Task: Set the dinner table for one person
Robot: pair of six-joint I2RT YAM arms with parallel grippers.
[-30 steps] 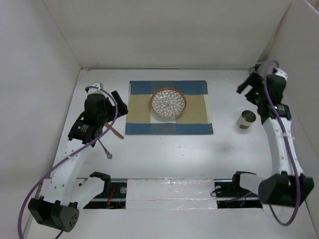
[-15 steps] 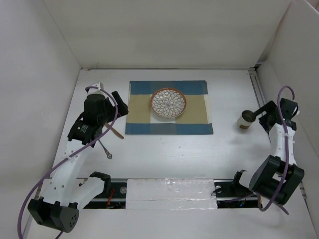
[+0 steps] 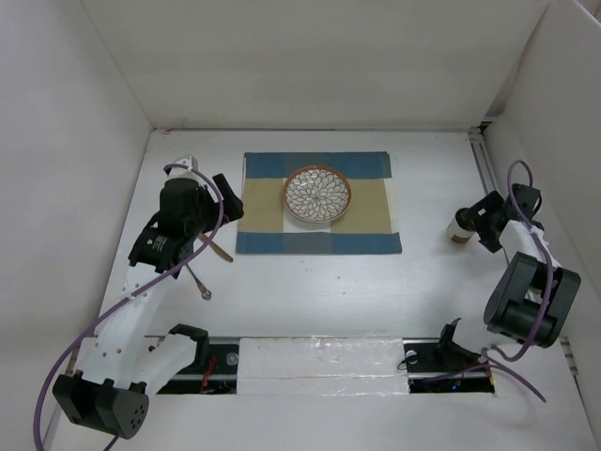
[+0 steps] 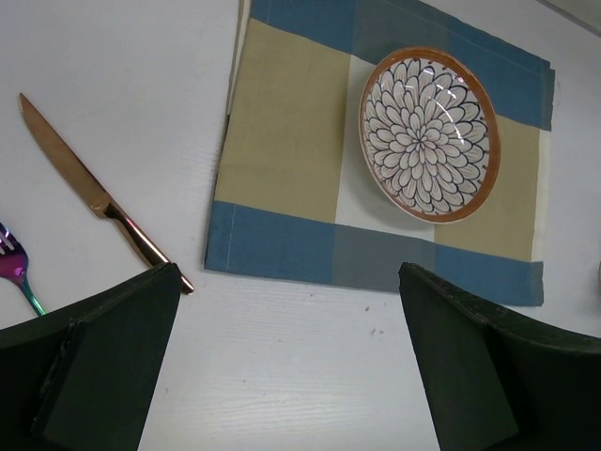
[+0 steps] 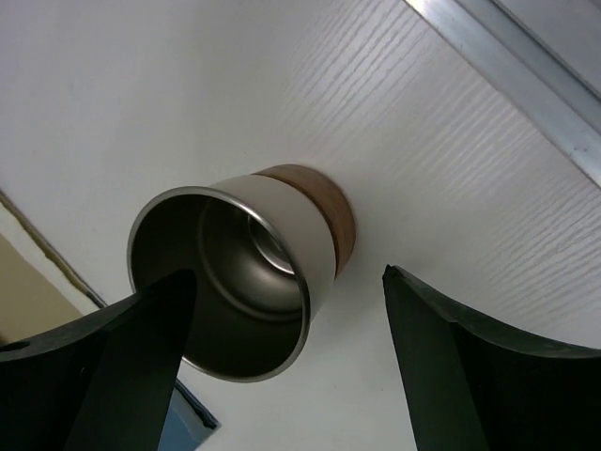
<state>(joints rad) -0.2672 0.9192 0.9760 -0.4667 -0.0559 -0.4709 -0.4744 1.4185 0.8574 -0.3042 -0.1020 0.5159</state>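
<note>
Found the dinner table (image 3: 310,291) matte white and flat, with a fine wood-like grain showing in the right wrist view. Saw on its far middle a rectangular cloth placemat (image 3: 263,211), woven in blue and beige checks, lying flat. Noted a round glazed plate (image 3: 317,194) on the placemat's far half, orange-brown at the rim and painted inside with dark-outlined petals on white. Spotted just left of the placemat a slim, glossy, copper-coloured knife (image 4: 94,197) lying aslant, its handle end close to the cloth's near left corner. Spotted beside it a fork (image 4: 14,268) with a rainbow metallic sheen, only partly in view. Made out at the table's right side, well apart from the placemat, a round-mouthed cup (image 5: 254,272) with brushed grey metal inside, a pale smooth wall and a brown band at the base. Caught the right gripper (image 5: 286,282) spread wide with the cup between its dark fingers. Could not tell whether either finger touched it. Caught the left gripper (image 4: 286,310) likewise spread wide over the table by the placemat's near left corner, grasping nothing.
</note>
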